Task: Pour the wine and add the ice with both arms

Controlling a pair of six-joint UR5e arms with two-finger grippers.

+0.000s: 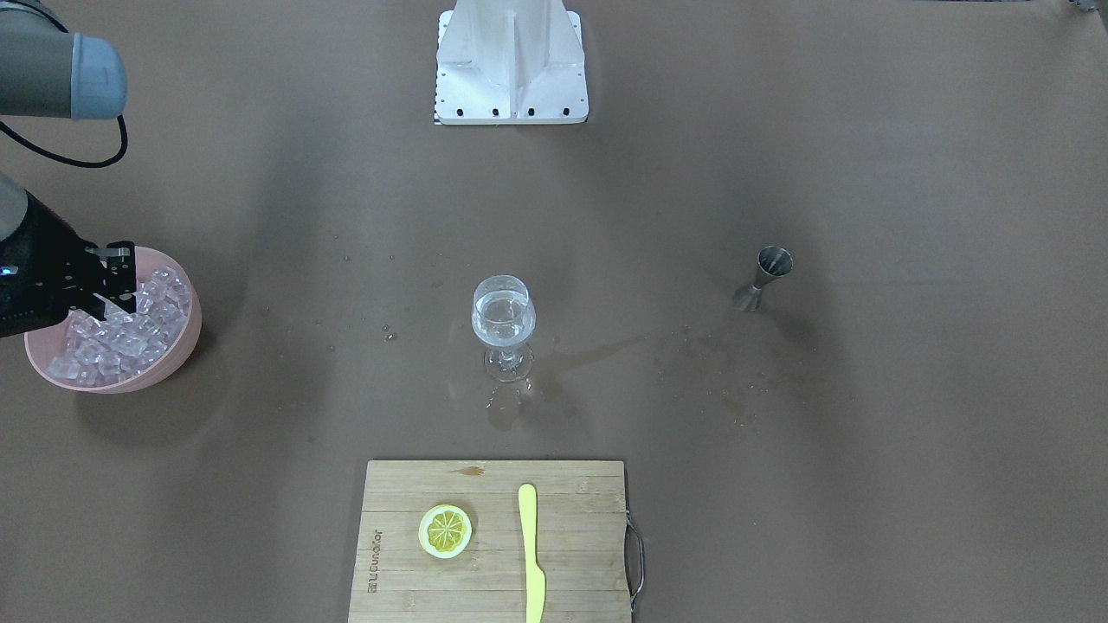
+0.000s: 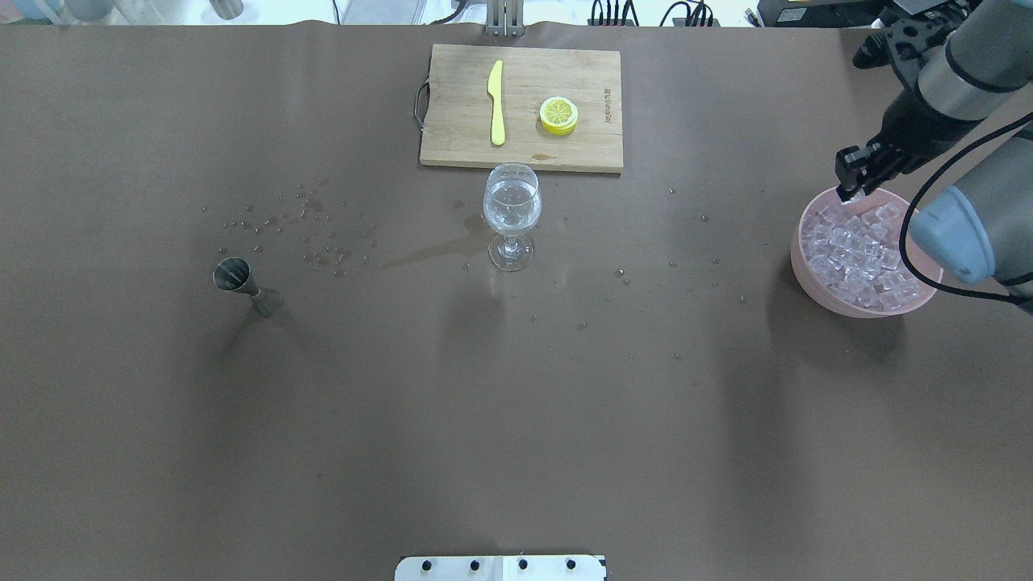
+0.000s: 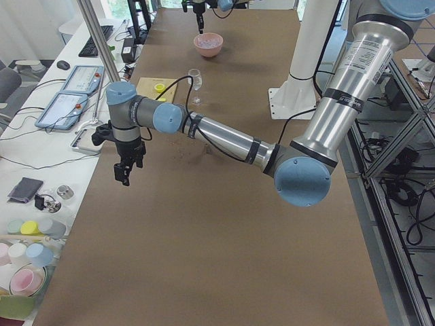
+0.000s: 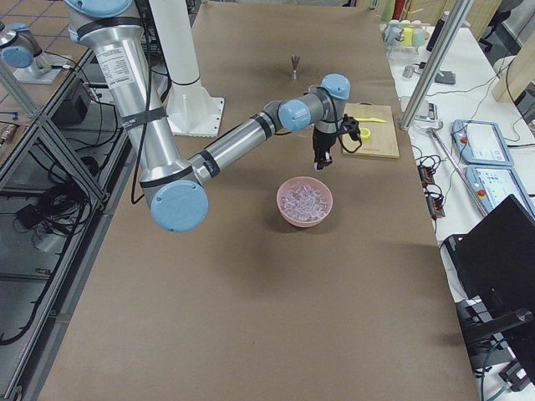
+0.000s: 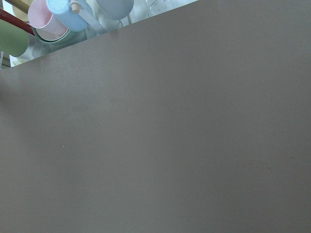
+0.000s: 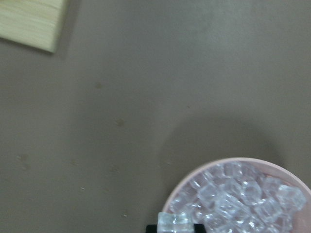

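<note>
The ice [image 2: 859, 254] is heaped in a pink bowl [image 2: 807, 278] at the table's right side. My right gripper [image 2: 849, 191] hangs over the bowl's far rim and is shut on one ice cube [image 6: 175, 222], as the right wrist view shows. It also shows in the front-facing view [image 1: 117, 281]. A stemmed glass [image 2: 511, 214] stands mid-table, holding the wine [image 2: 510, 202], a clear liquid. My left gripper [image 3: 124, 173] hangs above bare table near the left end. It shows only in the exterior left view, and it is open.
A steel jigger [image 2: 242, 284] stands on the left part of the table. A wooden cutting board [image 2: 452, 137] at the far edge bears a lemon slice [image 2: 558, 114] and a yellow knife [image 2: 495, 101]. Droplets and a wet streak [image 2: 420, 254] lie near the glass.
</note>
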